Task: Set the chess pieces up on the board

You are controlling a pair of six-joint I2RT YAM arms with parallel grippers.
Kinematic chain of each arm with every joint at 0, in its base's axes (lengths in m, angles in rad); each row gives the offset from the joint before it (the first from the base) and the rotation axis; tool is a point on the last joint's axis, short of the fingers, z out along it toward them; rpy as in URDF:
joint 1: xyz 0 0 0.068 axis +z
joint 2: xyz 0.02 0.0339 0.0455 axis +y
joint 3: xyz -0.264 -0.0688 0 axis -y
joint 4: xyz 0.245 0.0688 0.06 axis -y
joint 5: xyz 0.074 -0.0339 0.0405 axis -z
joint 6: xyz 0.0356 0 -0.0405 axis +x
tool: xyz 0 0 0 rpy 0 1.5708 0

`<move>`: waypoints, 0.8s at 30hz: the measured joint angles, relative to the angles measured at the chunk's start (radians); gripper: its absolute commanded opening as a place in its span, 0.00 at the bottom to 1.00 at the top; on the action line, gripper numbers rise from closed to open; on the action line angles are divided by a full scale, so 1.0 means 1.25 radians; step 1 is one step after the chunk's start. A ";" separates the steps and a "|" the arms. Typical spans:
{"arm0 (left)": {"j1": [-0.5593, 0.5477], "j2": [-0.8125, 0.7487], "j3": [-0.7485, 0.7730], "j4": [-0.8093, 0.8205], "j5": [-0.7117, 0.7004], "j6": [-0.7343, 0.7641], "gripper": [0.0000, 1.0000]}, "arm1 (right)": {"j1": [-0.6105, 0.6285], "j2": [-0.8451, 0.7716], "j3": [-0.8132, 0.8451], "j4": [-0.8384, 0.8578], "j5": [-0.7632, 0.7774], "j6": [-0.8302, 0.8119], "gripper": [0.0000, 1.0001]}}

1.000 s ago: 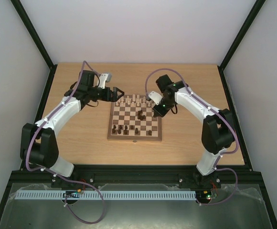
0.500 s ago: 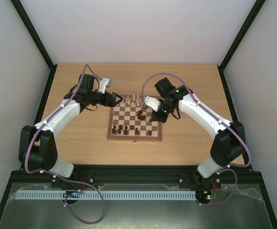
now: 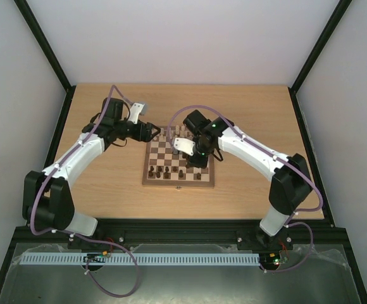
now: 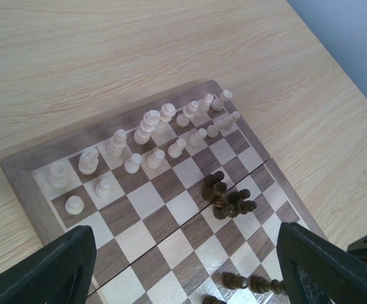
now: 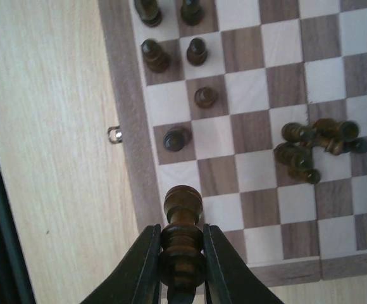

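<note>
The board lies mid-table. Cream chess pieces stand in two rows along its far edge. A heap of dark pieces lies near the middle, also visible as the dark heap in the right wrist view. Several dark pieces stand near one border. My right gripper is shut on an upright dark piece, held over a square by the board's corner. My left gripper is open and empty above the board, its fingers wide apart.
Two dark pieces stand upright near the left gripper's right finger. A small metal clasp sticks out of the board's border. Bare wooden table surrounds the board, with black frame posts at the edges.
The right arm has swung left and forward over the board with the dark piece in its jaws. The left gripper has barely moved at the board's far left corner, and its jaws are still wide open.
</note>
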 measured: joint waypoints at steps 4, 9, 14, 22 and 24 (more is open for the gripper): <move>0.004 -0.021 0.000 -0.001 -0.018 -0.003 0.80 | 0.006 0.051 0.071 -0.006 0.004 0.006 0.09; 0.027 -0.041 0.000 0.003 -0.063 -0.032 0.83 | 0.029 0.119 0.182 -0.024 0.011 0.021 0.09; 0.063 -0.043 0.006 0.004 -0.136 -0.066 0.84 | 0.049 0.201 0.303 -0.067 0.016 0.056 0.09; 0.158 -0.044 0.006 0.009 -0.201 -0.127 0.84 | 0.099 0.234 0.340 -0.136 0.059 0.060 0.09; 0.190 -0.047 -0.002 0.016 -0.202 -0.154 0.83 | 0.115 0.244 0.349 -0.155 0.068 0.060 0.09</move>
